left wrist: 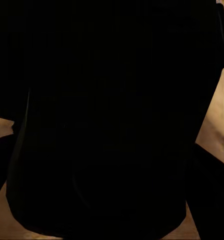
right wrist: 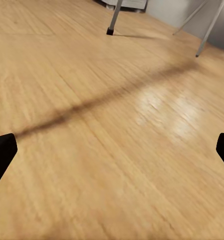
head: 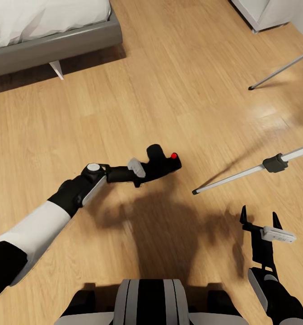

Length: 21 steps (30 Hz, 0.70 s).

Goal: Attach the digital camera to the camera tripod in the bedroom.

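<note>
Black bulk pressed close against the left wrist camera is the digital camera (left wrist: 106, 125), so near that only slivers of wood floor (left wrist: 219, 125) show at its edges. From the head view the left gripper (head: 144, 170) is clenched on that camera (head: 162, 163) at the centre of the frame, its red button (head: 174, 155) facing up and its body pointing toward the right side of the picture. What the coming move turns on is where the tripod (head: 275, 163) lies from that held camera: to the right and slightly above it in the frame, with one silver leg running from its foot at mid-right up toward the right edge, and another leg (head: 280, 70) in the upper right. The tripod's head is cut off by the frame edge, so its mount cannot be judged; it is probably higher and further right. The right gripper (head: 261, 222), lower right, stands released and empty, its fingers (right wrist: 1, 155) spread over bare floor. It is the nearer arm to the tripod, though the left one carries the load. A grey-framed bed (head: 56, 43) sits in the upper left, well apart.
</note>
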### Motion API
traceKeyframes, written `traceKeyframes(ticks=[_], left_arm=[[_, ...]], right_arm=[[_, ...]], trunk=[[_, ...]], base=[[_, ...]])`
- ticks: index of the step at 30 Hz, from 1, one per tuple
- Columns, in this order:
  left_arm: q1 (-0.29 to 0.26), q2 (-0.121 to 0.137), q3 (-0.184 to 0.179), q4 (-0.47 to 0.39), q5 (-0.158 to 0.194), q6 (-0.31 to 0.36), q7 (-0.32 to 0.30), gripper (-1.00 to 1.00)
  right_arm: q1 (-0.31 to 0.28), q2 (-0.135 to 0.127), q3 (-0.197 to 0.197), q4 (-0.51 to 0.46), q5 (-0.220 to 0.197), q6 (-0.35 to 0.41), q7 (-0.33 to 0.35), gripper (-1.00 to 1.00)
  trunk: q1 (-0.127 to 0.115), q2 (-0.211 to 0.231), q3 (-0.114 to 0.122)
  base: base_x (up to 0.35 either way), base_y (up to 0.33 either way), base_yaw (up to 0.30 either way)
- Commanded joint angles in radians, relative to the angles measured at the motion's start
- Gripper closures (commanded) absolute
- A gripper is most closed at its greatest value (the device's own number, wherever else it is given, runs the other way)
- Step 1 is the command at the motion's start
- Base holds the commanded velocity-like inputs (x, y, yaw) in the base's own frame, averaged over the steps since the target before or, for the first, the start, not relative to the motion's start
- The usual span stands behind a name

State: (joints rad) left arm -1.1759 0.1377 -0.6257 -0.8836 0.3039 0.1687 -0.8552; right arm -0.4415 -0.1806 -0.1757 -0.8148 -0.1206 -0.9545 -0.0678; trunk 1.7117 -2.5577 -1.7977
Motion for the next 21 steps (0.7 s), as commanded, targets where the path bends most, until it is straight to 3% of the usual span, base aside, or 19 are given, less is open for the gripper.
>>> traceKeyframes(ticks=[1,3,4,8,9,12,15,21], left_arm=[[-0.001,0.015,0.001,-0.046,0.013,0.064,-0.008,1.0],[-0.001,0.046,0.007,-0.136,0.018,0.154,-0.019,1.0],[-0.001,0.081,0.011,-0.226,0.023,0.221,-0.026,1.0],[-0.001,0.14,0.015,-0.424,0.033,0.313,-0.033,1.0],[-0.001,0.168,0.016,-0.538,0.066,0.414,-0.038,1.0],[-0.001,0.177,0.016,-0.569,0.092,0.496,-0.051,1.0],[-0.001,0.18,0.016,-0.584,0.107,0.56,-0.104,1.0],[-0.001,0.179,0.017,-0.596,0.114,0.588,-0.216,1.0]], right_arm=[[0.0,0.0,0.002,0.0,-0.004,-0.003,-0.001,-1.0],[0.0,0.0,0.001,0.0,-0.004,-0.002,-0.001,-1.0],[0.0,0.0,0.001,0.0,-0.004,-0.002,-0.001,-1.0],[0.0,0.0,0.001,0.0,-0.004,-0.002,-0.001,-1.0],[0.0,0.0,0.001,0.0,-0.004,-0.001,-0.002,-1.0],[0.0,0.0,0.001,0.0,-0.004,-0.001,-0.002,-1.0],[0.0,0.0,0.001,0.0,-0.004,-0.001,-0.002,-1.0],[0.0,0.0,0.001,0.0,-0.004,-0.001,-0.002,-1.0]], trunk=[[0.0,0.0,-0.001],[0.0,0.0,-0.001],[0.0,0.0,-0.001],[0.0,0.0,-0.001],[0.0,0.0,-0.001],[0.0,0.0,-0.001],[0.0,0.0,-0.001],[0.0,0.0,-0.001]], base=[[0.0,0.0,0.0],[0.0,0.0,0.0],[0.0,0.0,0.0],[0.0,0.0,0.0],[0.0,0.0,0.0],[0.0,0.0,0.0],[0.0,0.0,0.0],[0.0,0.0,0.0]])
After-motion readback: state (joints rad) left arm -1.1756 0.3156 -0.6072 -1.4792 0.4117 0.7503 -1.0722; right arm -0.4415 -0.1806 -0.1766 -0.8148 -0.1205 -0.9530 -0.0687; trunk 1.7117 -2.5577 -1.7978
